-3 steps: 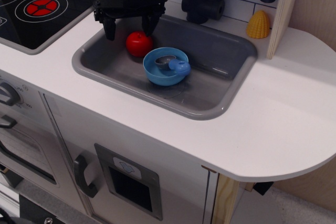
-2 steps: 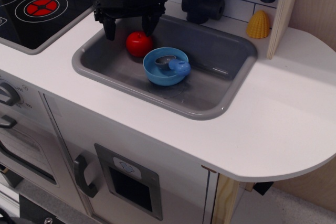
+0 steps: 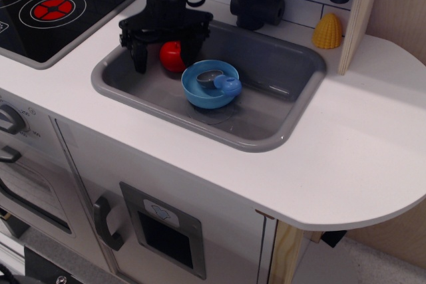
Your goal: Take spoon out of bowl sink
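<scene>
Spoon [image 3: 217, 81] lies in the bowl [image 3: 200, 91] inside the sink [image 3: 279, 134], handle propped on the rim, easy to pinch. Gripper [image 3: 162, 56] hangs wide and empty beside it, over the red ball [image 3: 172, 55].

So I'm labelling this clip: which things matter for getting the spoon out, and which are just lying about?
Job: spoon, bowl, sink, gripper.
Lying about: red ball, yellow corn, stovetop, faucet.

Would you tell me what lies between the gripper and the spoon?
In the only view, only the bowl's rim sits between the gripper and the spoon; the red ball is between the fingers, partly behind one.
</scene>
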